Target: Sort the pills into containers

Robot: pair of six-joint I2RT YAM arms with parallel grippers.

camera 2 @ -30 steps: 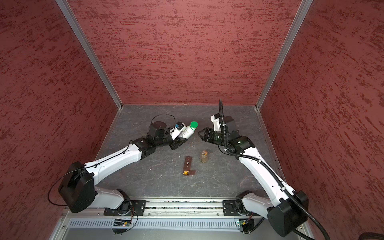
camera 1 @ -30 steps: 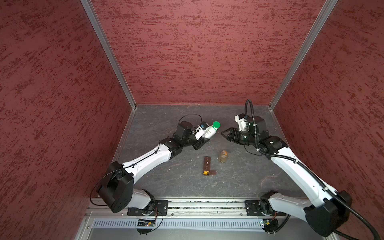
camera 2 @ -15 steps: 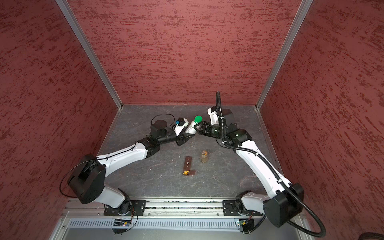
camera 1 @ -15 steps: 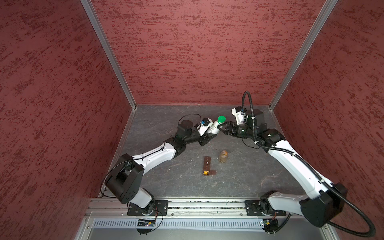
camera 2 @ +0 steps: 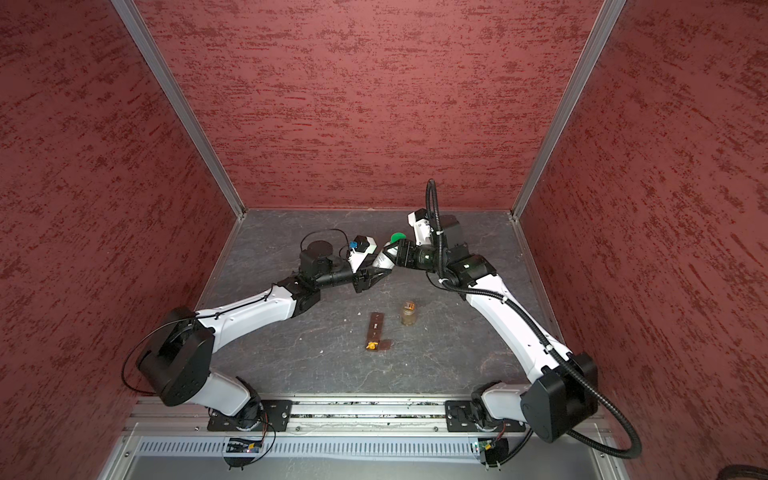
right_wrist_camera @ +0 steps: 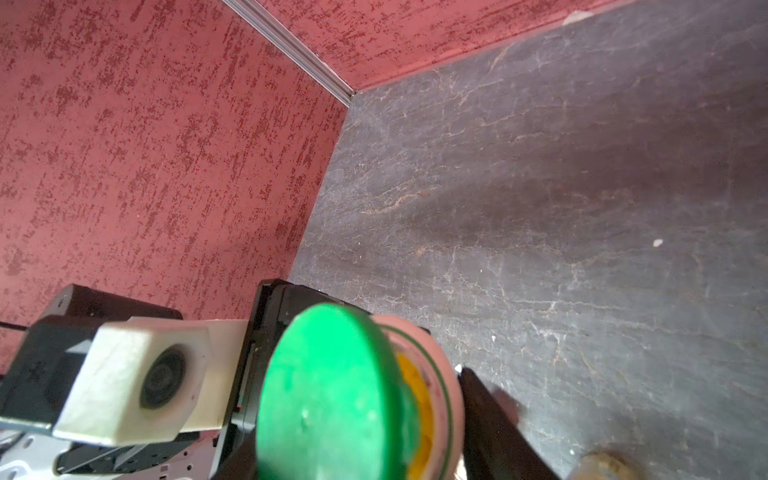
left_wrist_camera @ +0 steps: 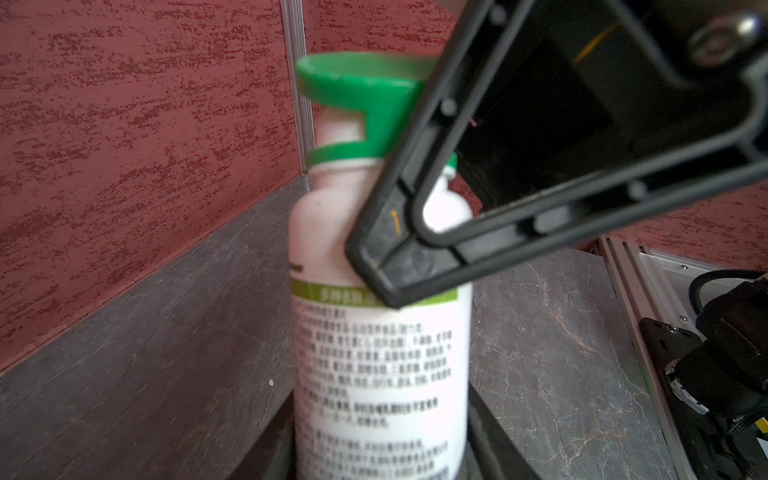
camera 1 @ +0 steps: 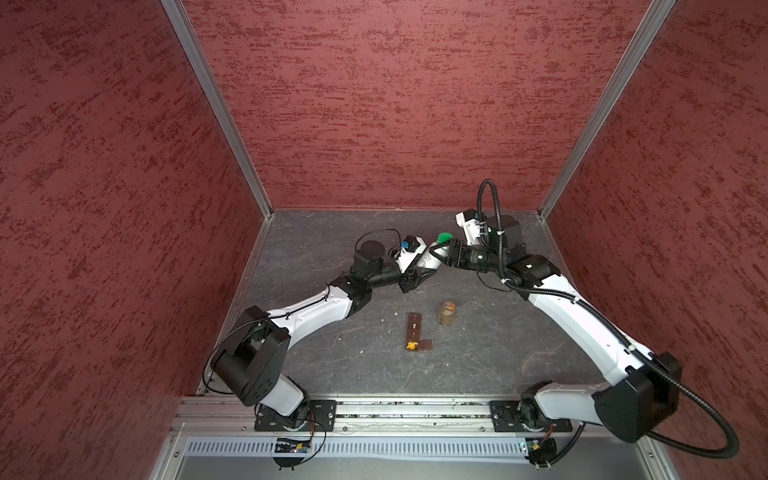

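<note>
Pills point(camera 1: 411, 345) fill one end of the containers point(camera 1: 414, 326), floor point(camera 1: 478, 357) open around; left claw point(camera 1: 426, 270) holds white bottle point(left_wrist_camera: 382, 374), right claw point(camera 1: 438, 254) unclear.

jar point(camera 1: 446, 314) just right of the containers point(camera 1: 414, 328), at their far end. pills point(camera 1: 411, 345) in the nearest cell. bottle point(camera 1: 427, 261) behind both.

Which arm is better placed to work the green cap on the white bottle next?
Probably right. The right jaws flank the white bottle's neck beside its green cap; the left jaws are clamped on the bottle's body, holding it.
</note>
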